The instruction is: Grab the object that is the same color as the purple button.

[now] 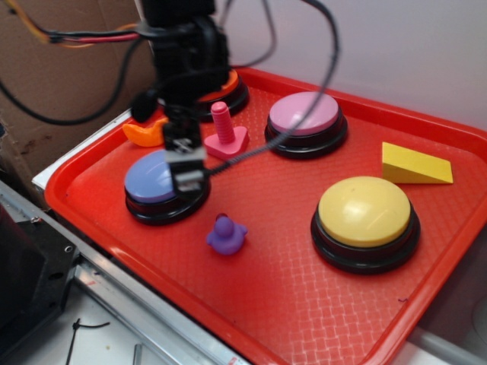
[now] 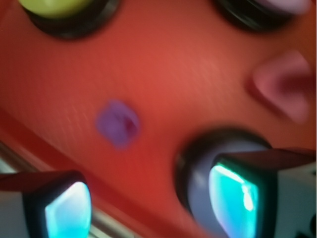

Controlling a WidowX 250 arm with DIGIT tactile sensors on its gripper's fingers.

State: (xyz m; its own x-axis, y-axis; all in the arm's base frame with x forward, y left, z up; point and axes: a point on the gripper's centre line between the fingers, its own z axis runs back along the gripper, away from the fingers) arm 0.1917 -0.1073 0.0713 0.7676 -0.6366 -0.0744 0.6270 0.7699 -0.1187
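Note:
The object, a small purple duck toy [image 1: 226,235], lies on the red tray [image 1: 289,289] near its front edge; in the blurred wrist view the duck [image 2: 118,123] is left of centre. The purple button [image 1: 154,182] with its black base stands just left of the duck, and the purple button [image 2: 198,173] shows partly behind my right finger. My gripper [image 1: 185,163] hangs over the button's right edge, a short way behind and left of the duck. My gripper [image 2: 151,208] is open, its fingertips [image 2: 67,210] wide apart with nothing between them.
On the tray also stand a pink-topped button [image 1: 304,122], a yellow button [image 1: 365,220], a pink screw peg on a triangular base [image 1: 224,133], a yellow wedge [image 1: 415,166], an orange piece [image 1: 144,133] and another button behind the arm. The tray's front rim [image 1: 152,266] is close.

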